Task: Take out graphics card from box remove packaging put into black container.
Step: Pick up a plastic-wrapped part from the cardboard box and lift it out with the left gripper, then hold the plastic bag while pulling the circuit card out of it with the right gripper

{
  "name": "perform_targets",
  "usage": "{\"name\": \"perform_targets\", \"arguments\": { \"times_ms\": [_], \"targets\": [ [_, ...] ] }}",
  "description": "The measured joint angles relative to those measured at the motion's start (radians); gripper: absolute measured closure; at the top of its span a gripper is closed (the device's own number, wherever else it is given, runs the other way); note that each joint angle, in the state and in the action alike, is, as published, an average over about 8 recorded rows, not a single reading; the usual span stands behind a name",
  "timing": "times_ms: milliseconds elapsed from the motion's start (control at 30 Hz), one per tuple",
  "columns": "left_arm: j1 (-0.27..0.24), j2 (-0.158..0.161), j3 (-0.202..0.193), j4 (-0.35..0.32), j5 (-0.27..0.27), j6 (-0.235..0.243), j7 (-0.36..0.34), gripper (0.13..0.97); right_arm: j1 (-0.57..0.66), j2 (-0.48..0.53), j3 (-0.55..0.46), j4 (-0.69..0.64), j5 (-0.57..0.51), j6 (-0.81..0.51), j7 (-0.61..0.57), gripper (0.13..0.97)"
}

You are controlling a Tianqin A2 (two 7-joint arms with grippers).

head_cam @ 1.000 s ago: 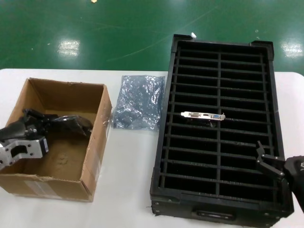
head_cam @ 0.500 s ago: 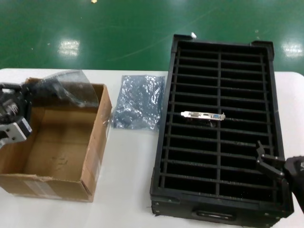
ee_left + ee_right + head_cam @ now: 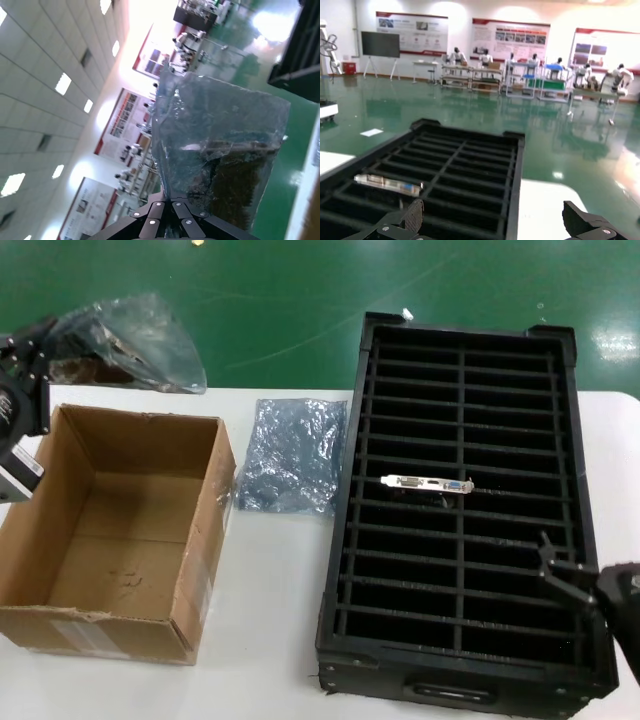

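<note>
The white tabletop (image 3: 270, 640) carries, in order of size, the slotted black tray (image 3: 350, 570), the brown cardboard box (image 3: 205, 540) and a crumpled, empty anti-static bag (image 3: 290, 455) lying between the two. One bare graphics card (image 3: 427, 484) is seen seated in a slot about midway along the tray, its silver bracket uppermost; it also appears in the right wrist view.

The card of present concern is held, in its clear bluish bag (image 3: 135, 330), above the far left corner of the box, whose floor is left bare. The left hand (image 3: 25, 345) is pressed together on one end of that bag, so that bag and card hang from a thin pinch of film. The right hand (image 3: 570, 580) is parked over the near right corner of the tray, its fingers spread apart and nothing between them.

The bagged card is judged to be light but stiff, with a fragile board and a hard metal bracket. The bag is judged to be slick and crinkly, so the card could slide within it or the film could slip out of the pinch. The bag would best be taken by its open end, away from the card, while the card itself would best be gripped by its bracket or bare edges, not by its components.

No brand name or legible writing can be made out on the card, bag or tray. A pale label on the near wall of the box cannot be read, and the red-headed wall posters in the wrist views are too small to read.
</note>
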Motion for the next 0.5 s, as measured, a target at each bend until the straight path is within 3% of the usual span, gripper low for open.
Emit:
{"name": "perform_targets", "arguments": {
  "times_ms": [267,500],
  "targets": [
    [0.017,0.018,-0.027,-0.062,-0.020,0.028,0.007,0.957,0.240,0.155,-0.296,-0.030,0.300,0.148,-0.225,0.129],
    [0.009,0.034,-0.012,-0.058,-0.013,0.038,0.016,0.957,0.558,0.130,-0.534,-0.176,0.539,0.114,-0.483,0.129]
  ]
}}
